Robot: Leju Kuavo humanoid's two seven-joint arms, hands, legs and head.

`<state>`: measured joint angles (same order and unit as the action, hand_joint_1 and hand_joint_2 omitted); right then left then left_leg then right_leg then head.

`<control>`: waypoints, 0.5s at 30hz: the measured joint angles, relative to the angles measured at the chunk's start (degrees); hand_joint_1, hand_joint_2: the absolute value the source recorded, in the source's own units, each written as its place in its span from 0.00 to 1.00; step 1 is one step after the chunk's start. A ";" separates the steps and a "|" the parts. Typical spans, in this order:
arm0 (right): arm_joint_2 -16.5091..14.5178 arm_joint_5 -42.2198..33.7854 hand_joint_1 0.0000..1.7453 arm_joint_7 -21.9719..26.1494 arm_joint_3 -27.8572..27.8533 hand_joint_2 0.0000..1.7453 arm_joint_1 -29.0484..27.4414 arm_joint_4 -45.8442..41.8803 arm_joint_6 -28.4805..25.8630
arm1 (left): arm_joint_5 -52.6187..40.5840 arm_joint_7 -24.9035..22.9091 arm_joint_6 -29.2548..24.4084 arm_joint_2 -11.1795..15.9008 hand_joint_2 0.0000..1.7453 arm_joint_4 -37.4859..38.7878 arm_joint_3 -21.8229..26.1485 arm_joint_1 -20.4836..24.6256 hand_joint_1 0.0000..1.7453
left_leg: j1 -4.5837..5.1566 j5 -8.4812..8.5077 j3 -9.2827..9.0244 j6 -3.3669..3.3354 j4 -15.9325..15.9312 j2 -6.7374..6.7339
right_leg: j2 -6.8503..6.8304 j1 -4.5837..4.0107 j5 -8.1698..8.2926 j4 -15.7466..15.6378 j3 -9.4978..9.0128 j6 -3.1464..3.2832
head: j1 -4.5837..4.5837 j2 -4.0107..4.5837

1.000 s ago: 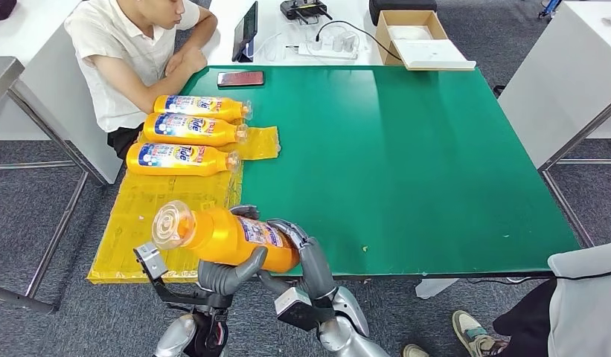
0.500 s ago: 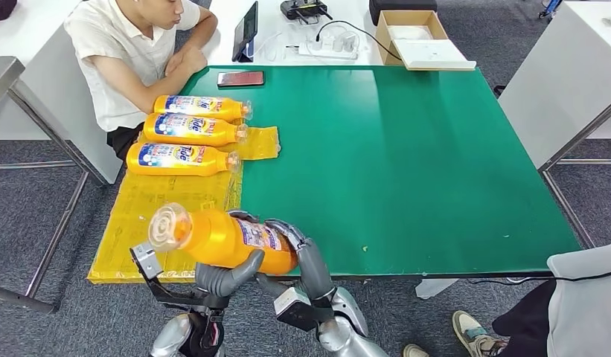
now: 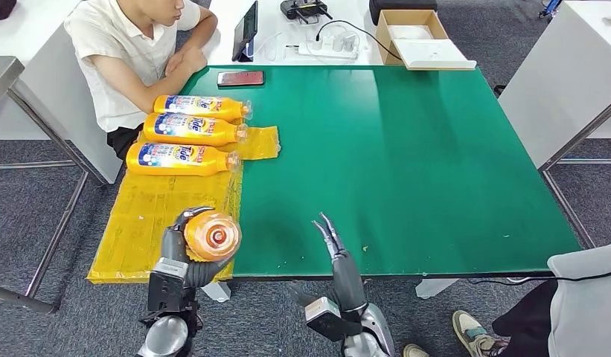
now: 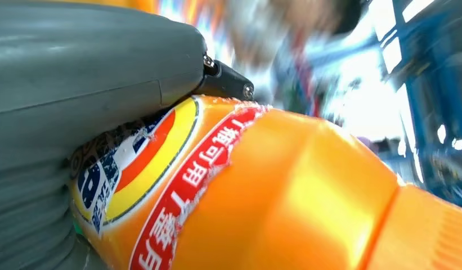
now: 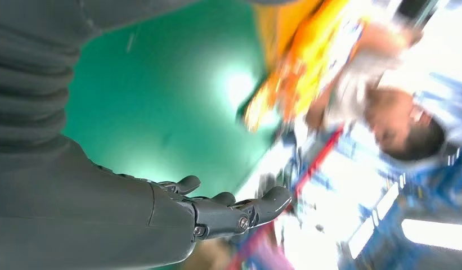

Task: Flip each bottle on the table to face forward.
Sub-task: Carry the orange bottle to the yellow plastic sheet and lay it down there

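From the head view, the left hand (image 3: pixel 184 249) gripped an orange bottle (image 3: pixel 212 236) at lower left, cap toward the camera; the right hand (image 3: pixel 333 242) stood empty, fingers apart. In the left wrist view, the label faced the palm, apparently. Right wrist view: fingers (image 5: pixel 228 206) extended over the green table (image 5: pixel 155 101).

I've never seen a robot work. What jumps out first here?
The robot's left hand grips an orange detergent bottle at the near left table edge, cap end towards the camera. Its right hand hangs open beside it, holding nothing. Three matching bottles lie in a row on yellow sheeting, by a seated person.
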<state>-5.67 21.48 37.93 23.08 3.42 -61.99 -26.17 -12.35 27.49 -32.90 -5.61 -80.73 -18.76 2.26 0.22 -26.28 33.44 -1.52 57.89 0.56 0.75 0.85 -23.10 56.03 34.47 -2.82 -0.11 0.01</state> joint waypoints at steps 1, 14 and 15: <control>0.29 1.37 0.00 0.06 -0.99 0.00 -0.53 -0.61 -2.05 | -3.20 -0.33 -2.18 0.25 1.00 0.38 0.98 0.13 1.00 | 0.00 0.00 0.00 0.00 0.00 0.00 | 0.00 0.00 0.00 0.00 0.00 0.00 | 0.00 0.01; 0.69 1.56 0.00 0.26 -9.89 0.00 -3.32 -6.33 -4.31 | -50.27 -15.99 -6.95 2.17 1.00 14.75 10.17 9.53 1.00 | 0.00 0.03 -0.02 -0.01 0.00 -0.01 | 0.00 0.00 0.03 0.03 -0.01 -0.01 | 0.00 0.00; 0.50 1.62 0.00 0.26 -9.89 0.00 -3.24 -6.33 -4.06 | -52.34 -17.62 -6.86 2.28 1.00 16.97 10.33 11.06 1.00 | 0.00 0.04 -0.02 -0.01 0.00 0.00 | -0.01 0.00 0.03 0.05 -0.01 -0.01 | 0.01 0.01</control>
<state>-5.18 23.10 38.18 13.19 0.18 -68.32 -30.23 -64.69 9.87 -39.76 -3.32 -63.76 -8.43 13.33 0.21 -26.24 33.42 -1.53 57.89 0.56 0.75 0.85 -23.07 56.08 34.46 -2.83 -0.11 0.01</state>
